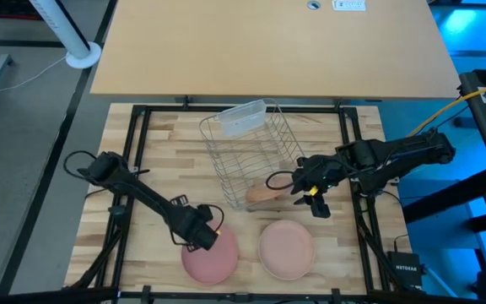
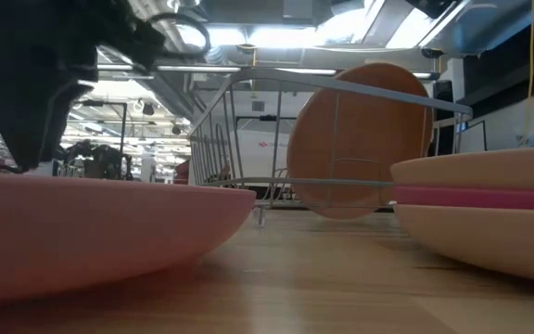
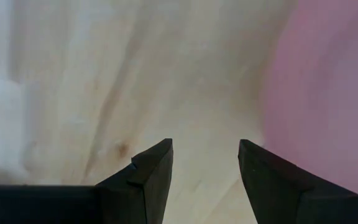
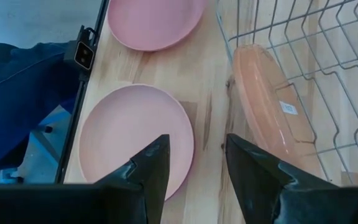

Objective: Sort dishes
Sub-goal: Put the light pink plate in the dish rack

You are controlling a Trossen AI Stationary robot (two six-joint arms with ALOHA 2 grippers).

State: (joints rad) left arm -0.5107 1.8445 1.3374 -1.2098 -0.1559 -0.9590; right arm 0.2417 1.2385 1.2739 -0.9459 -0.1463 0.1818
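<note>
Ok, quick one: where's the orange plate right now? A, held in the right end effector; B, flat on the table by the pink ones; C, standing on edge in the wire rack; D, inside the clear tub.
C: the orange plate stands on edge, tilted, inside the wire rack, with no end effector touching it.

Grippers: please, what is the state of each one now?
Left gripper: open, empty, by the pink plate.
Right gripper: open, empty, near the orange plate in the rack.

Wooden table [image 1: 154,143]: plates [image 1: 286,250], wire rack [image 1: 251,152]
</note>
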